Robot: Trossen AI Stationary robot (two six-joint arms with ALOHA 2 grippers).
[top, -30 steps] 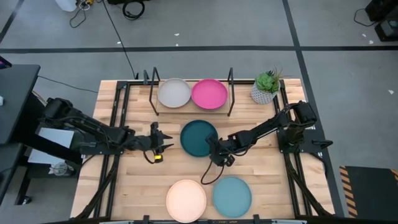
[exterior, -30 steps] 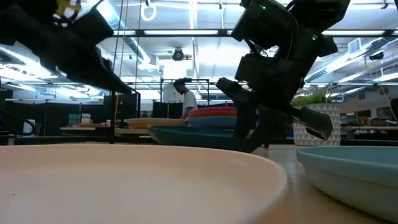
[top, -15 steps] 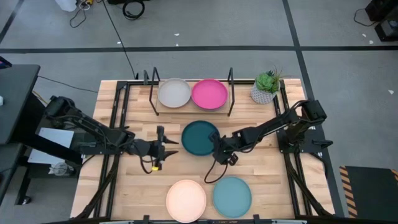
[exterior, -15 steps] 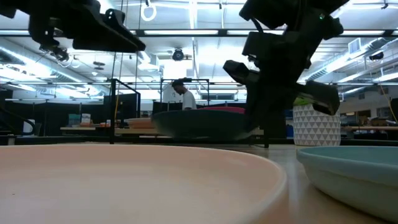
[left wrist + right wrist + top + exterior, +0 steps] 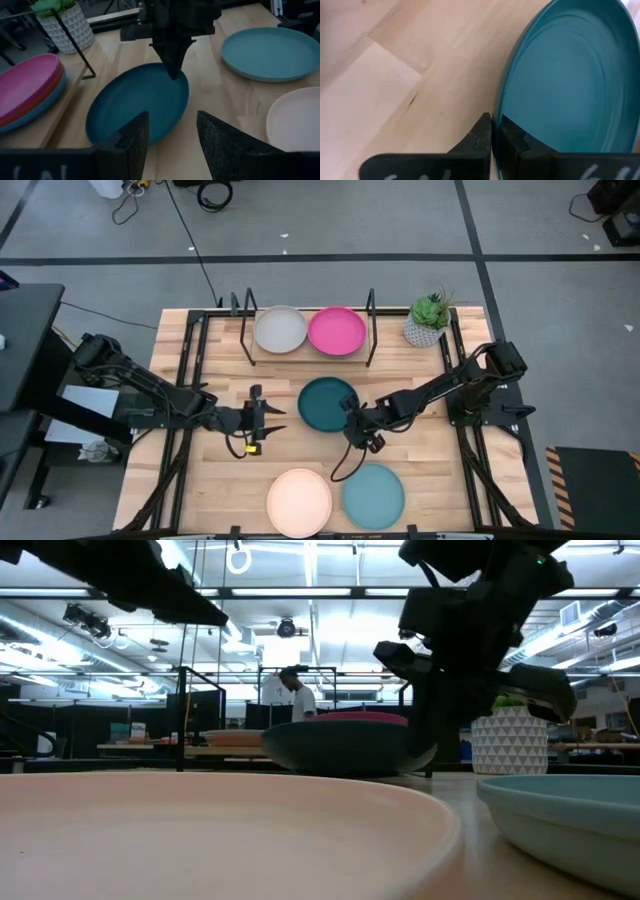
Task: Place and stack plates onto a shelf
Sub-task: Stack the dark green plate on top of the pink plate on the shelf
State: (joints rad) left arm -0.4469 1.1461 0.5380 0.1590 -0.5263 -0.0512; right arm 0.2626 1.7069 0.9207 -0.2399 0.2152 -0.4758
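Only by right wrist view, right tool (image 5: 491, 131) clamped on dark teal plate (image 5: 570, 85) rim

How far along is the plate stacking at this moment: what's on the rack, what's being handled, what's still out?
On the shelf sit two piles, topped by the grey plate and the pink plate; orange and blue rims show under the pink one. The right gripper is shut on the dark teal plate, mid-table. The left gripper hangs open beside it. The cream plate and light blue plate wait at the near edge.
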